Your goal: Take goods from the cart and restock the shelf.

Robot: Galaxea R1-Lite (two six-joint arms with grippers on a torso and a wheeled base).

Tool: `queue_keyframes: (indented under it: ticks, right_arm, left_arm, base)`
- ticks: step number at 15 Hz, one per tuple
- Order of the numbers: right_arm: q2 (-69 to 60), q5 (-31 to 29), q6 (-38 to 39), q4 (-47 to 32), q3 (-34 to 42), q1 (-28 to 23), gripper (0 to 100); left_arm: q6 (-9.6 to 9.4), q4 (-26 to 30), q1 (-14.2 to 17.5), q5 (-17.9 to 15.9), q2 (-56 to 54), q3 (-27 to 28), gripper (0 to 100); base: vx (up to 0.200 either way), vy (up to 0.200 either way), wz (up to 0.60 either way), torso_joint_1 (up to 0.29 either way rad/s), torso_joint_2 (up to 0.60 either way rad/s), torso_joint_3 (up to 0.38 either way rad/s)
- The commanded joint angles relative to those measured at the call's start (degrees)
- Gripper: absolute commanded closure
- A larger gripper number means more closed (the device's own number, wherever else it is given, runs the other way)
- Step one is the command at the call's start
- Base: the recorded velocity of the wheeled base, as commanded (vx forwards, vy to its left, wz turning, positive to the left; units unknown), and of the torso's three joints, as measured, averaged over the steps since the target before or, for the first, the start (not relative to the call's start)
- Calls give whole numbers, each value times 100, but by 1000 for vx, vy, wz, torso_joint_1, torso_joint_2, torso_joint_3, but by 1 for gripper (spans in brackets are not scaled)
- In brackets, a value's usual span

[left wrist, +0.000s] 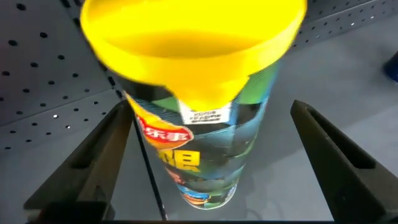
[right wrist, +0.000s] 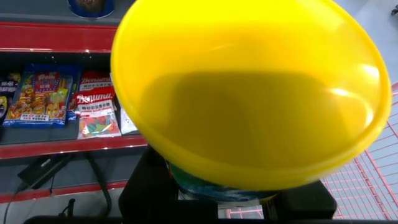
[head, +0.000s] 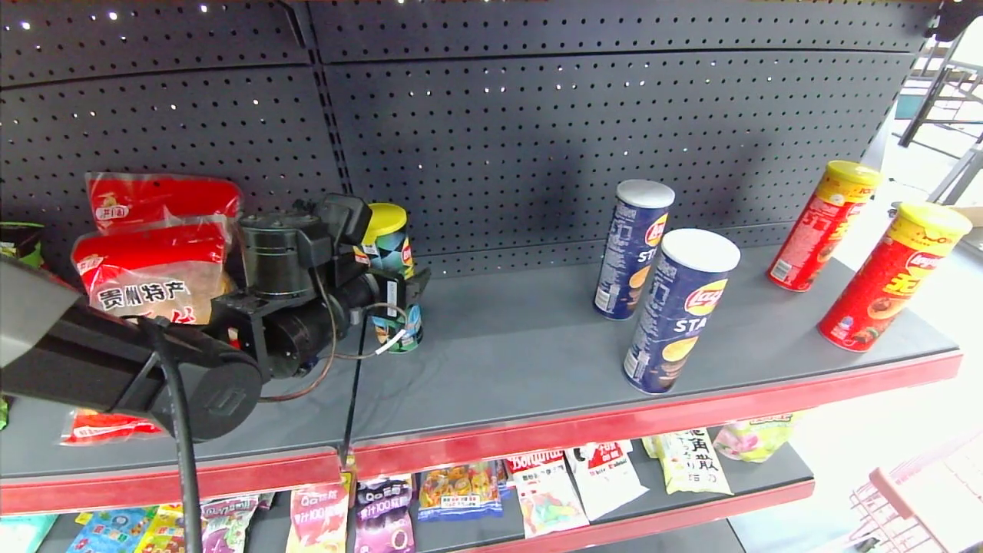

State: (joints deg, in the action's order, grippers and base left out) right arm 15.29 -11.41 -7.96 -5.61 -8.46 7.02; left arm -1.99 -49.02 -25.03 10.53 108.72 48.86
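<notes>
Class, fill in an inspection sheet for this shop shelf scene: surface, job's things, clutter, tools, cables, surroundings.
Surface: grey top shelf with a red front edge.
Job's things: standing can, yellow-lidded, upright on the top shelf; held can, also yellow-lidded, off the shelf.
Clutter: two blue cans, two red cans, red bags at the left.
Tools: left tool open, fingers either side of the standing can, apart from it; right tool shut on the held can.
Cables: black cable on the left arm.
Surroundings: pegboard behind, lower shelf with packets, pink cart.
</notes>
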Motion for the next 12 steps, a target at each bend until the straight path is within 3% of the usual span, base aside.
queue_keyframes:
  ticks: [1,5,8,12]
  right_arm:
    - [9,-2,-4,-2,-7,1,100]
    - [9,-2,-4,-2,-15,1,100]
    - [27,-10,58,-2,-24,1,100]
    - [88,-2,67,-2,-42,1,100]
  left_arm:
    - [-3,-2,-55,10,36,53,0]
    - [14,-29,-81,177,220,300,0]
    - [-3,-600,-99,467,501,370,0]
    - [58,-591,-152,467,475,352,0]
  base:
    - [0,0,0,0,0,0]
    - [0,0,0,0,0,0]
    - [0,0,0,0,0,0]
    - [0,0,0,0,0,0]
